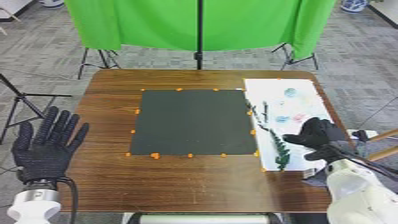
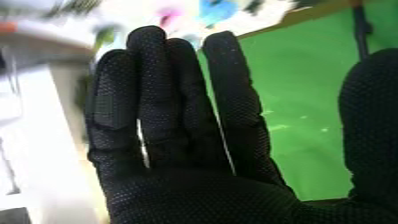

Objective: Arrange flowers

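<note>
In the head view, my right hand (image 1: 318, 135) is over the right edge of the white sheet (image 1: 266, 90), fingers extended toward the sheet. Green leafy stems (image 1: 281, 150) lie along the sheet's left part, to the left of that hand. Blue and pink blooms (image 1: 283, 119) rest farther up on the sheet. My left hand (image 1: 43, 155) is beside the table's left edge, its fingers straight and spread. In the right wrist view, my right hand (image 2: 191, 165) has straight fingers and nothing held; a blue bloom (image 2: 216, 11) and a pink one (image 2: 169, 16) appear beyond the fingertips.
A dark square mat (image 1: 194, 122) edged with orange tabs lies mid-table (image 1: 178, 187), left of the white sheet. A green cloth (image 1: 147, 25) hangs on stands behind the table. Wooden bars (image 1: 384, 153) stand off the table's right side, close to the right arm.
</note>
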You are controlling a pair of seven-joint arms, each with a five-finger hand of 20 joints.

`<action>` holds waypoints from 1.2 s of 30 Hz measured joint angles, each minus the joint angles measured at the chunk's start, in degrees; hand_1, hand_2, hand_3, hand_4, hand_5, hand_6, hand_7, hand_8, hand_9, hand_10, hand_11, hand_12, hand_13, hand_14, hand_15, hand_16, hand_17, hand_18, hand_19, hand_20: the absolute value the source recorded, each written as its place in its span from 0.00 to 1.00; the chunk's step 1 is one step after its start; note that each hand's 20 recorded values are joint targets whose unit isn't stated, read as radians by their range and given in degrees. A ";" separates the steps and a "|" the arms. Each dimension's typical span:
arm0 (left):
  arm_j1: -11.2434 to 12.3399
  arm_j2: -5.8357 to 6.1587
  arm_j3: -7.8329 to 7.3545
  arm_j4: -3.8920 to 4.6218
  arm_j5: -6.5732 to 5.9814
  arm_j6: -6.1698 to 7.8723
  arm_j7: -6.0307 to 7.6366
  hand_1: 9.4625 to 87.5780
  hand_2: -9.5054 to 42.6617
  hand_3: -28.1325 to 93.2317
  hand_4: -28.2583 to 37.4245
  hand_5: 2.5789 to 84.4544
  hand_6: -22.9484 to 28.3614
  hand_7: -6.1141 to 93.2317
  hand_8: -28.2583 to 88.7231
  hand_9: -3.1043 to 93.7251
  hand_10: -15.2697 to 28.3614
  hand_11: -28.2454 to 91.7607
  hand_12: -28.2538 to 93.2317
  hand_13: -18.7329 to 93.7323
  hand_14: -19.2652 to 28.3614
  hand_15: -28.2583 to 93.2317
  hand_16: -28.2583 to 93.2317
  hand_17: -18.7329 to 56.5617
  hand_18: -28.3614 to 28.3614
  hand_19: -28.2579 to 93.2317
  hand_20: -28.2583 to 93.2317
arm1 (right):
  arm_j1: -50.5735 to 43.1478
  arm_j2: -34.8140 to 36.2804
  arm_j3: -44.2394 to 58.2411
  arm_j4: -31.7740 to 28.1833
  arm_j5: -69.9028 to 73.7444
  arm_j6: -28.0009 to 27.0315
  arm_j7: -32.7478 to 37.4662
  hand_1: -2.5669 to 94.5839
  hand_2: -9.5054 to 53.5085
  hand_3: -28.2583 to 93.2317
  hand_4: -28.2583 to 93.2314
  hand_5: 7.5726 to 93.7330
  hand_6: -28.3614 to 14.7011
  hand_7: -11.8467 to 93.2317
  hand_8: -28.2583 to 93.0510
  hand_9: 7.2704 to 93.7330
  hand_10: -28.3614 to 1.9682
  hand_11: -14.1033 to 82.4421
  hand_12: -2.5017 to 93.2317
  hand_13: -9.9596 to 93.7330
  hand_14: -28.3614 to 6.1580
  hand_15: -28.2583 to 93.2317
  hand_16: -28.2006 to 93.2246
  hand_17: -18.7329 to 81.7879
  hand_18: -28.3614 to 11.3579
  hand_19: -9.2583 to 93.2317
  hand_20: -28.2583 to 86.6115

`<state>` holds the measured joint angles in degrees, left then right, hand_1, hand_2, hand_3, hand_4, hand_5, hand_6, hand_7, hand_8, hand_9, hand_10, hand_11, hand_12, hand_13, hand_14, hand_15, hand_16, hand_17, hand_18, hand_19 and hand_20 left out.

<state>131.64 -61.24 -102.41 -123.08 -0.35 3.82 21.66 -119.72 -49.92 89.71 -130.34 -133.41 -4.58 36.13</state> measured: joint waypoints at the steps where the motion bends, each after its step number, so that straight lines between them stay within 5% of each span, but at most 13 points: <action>1: 0.00 0.00 0.05 0.02 -0.13 -0.06 -0.02 0.20 0.48 0.81 0.00 0.49 0.57 0.22 0.16 0.40 0.67 0.38 0.33 0.39 0.64 0.40 0.19 0.20 0.71 0.45 0.34 | 0.00 -0.10 0.00 0.42 -2.10 -0.22 -0.21 0.26 0.00 0.80 0.02 0.57 0.55 0.50 0.15 0.62 0.30 0.38 0.27 0.63 0.35 0.61 0.42 0.49 0.12 0.84 0.56; 17: 0.12 -0.03 0.39 0.04 -1.54 -0.72 -0.19 0.20 0.49 0.81 0.00 0.50 0.57 0.23 0.16 0.43 0.69 0.41 0.34 0.42 0.68 0.45 0.20 0.20 0.73 0.47 0.35 | 5.06 -1.37 -9.18 3.81 -3.31 -7.15 4.60 0.30 0.00 0.74 0.00 0.60 0.52 0.31 0.18 0.65 0.28 0.34 0.25 0.66 0.34 0.63 0.42 0.53 0.08 0.93 0.61; 30: -0.24 -0.12 1.27 0.22 -3.21 -0.34 -1.14 0.20 0.49 0.81 0.00 0.50 0.58 0.23 0.16 0.43 0.70 0.42 0.35 0.42 0.70 0.48 0.20 0.19 0.74 0.49 0.35 | 10.07 -3.49 -20.18 11.13 -16.41 1.06 11.14 0.47 0.00 0.84 0.00 0.66 0.56 0.42 0.17 0.72 0.36 0.44 0.28 0.73 0.42 0.65 0.43 0.57 0.09 0.96 0.58; 32: -0.30 -0.14 1.31 0.27 -3.32 -0.31 -1.25 0.20 0.49 0.81 0.00 0.50 0.58 0.23 0.16 0.43 0.70 0.42 0.35 0.42 0.70 0.49 0.20 0.19 0.74 0.49 0.35 | 10.42 -3.57 -21.10 11.78 -17.31 1.96 11.60 0.52 0.00 0.81 0.00 0.65 0.58 0.45 0.31 0.73 0.39 0.46 0.29 0.73 0.44 0.66 0.43 0.58 0.09 0.97 0.57; 34: -0.33 -0.16 1.31 0.29 -3.39 -0.27 -1.29 0.20 0.49 0.81 0.00 0.50 0.58 0.23 0.16 0.43 0.70 0.42 0.35 0.42 0.70 0.49 0.20 0.19 0.74 0.49 0.35 | 10.60 -3.77 -21.22 11.92 -17.32 1.93 11.54 0.54 0.00 0.81 0.00 0.65 0.59 0.45 0.34 0.73 0.40 0.47 0.29 0.74 0.45 0.66 0.43 0.58 0.09 0.97 0.57; 36: -0.35 -0.20 1.31 0.32 -3.42 -0.25 -1.32 0.20 0.49 0.81 0.00 0.50 0.58 0.23 0.16 0.43 0.70 0.42 0.35 0.42 0.70 0.50 0.20 0.19 0.74 0.50 0.35 | 10.80 -3.93 -21.32 12.06 -17.40 1.95 11.30 0.64 0.00 0.71 0.00 0.68 0.62 0.47 0.38 0.79 0.50 0.39 0.46 0.76 0.54 0.65 0.53 0.58 0.10 0.97 0.57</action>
<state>131.29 -61.44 -101.09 -122.76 -3.76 3.57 20.34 -108.92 -53.85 68.38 -118.29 -150.81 -2.64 47.43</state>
